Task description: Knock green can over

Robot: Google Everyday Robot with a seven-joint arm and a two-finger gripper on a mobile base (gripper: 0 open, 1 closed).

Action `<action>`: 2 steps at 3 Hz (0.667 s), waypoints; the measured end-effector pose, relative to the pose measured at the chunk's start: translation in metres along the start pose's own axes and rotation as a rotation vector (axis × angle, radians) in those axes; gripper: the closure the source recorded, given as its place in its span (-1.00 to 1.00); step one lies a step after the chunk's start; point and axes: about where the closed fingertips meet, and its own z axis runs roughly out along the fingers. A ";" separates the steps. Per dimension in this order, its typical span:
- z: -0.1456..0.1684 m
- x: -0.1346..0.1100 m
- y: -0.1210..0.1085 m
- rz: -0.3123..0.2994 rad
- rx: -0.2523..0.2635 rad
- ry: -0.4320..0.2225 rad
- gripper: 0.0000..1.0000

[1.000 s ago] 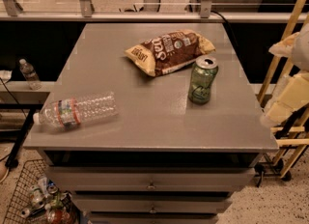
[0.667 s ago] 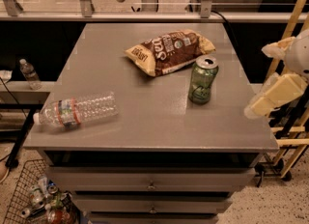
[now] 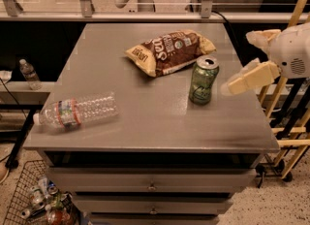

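Observation:
The green can [image 3: 203, 79] stands upright on the grey table [image 3: 155, 122], right of centre, with its silver top and pull-tab up. My gripper [image 3: 242, 69] comes in from the right edge of the view, its pale fingers [image 3: 249, 77] pointing left at the can's mid height, a small gap away from it. A second pale finger [image 3: 261, 37] sits higher and further back. The gripper holds nothing.
A brown chip bag [image 3: 169, 50] lies just behind and left of the can. A clear plastic water bottle [image 3: 76, 110] lies on its side at the front left. Wooden rails [image 3: 290, 103] stand right of the table. A wire basket of cans [image 3: 34, 197] sits on the floor at lower left.
My gripper has moved left over the table's right edge toward the can. The can, bag and bottle have not moved.

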 end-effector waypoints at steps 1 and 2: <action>0.022 -0.014 0.000 -0.006 -0.034 -0.058 -1.00; 0.039 -0.022 0.004 -0.010 -0.068 -0.100 -1.00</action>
